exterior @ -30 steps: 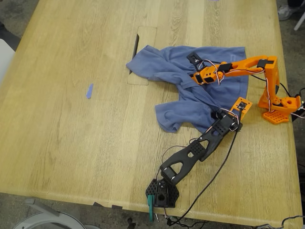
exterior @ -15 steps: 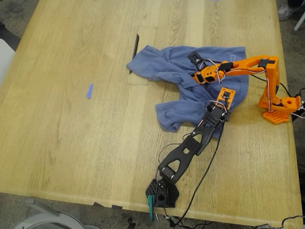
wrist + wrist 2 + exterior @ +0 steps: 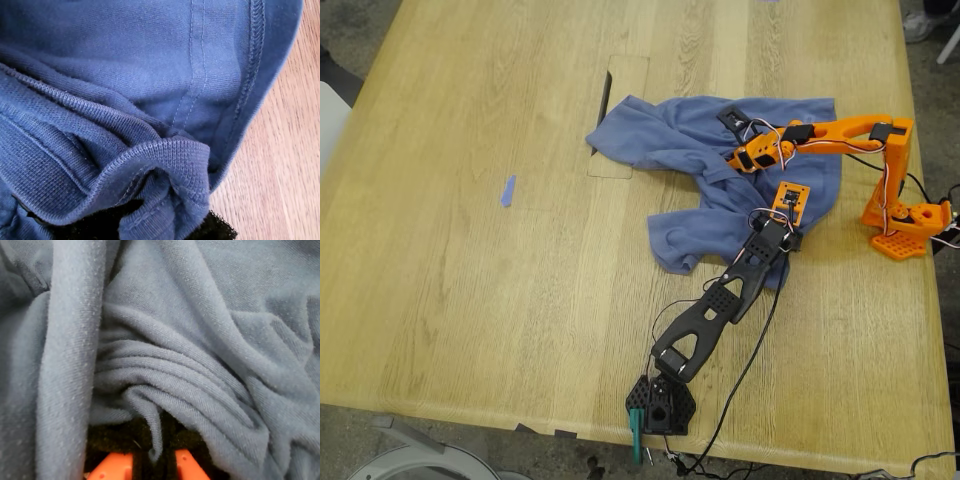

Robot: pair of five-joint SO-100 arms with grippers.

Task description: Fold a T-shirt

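Item: T-shirt, slate-blue, lying crumpled on the wooden table toward the exterior view's right, one edge reaching the rectangular table cut-out.

Item: my first gripper, black jaws, pinching a ribbed hem fold of the T-shirt; wood is showing just beside the cloth edge.

Item: my second gripper, orange fingers with dark pads, pinching a bunched pleat of the T-shirt.

Item: blue tape scrap, lying well apart from the cloth, toward the exterior view's left.
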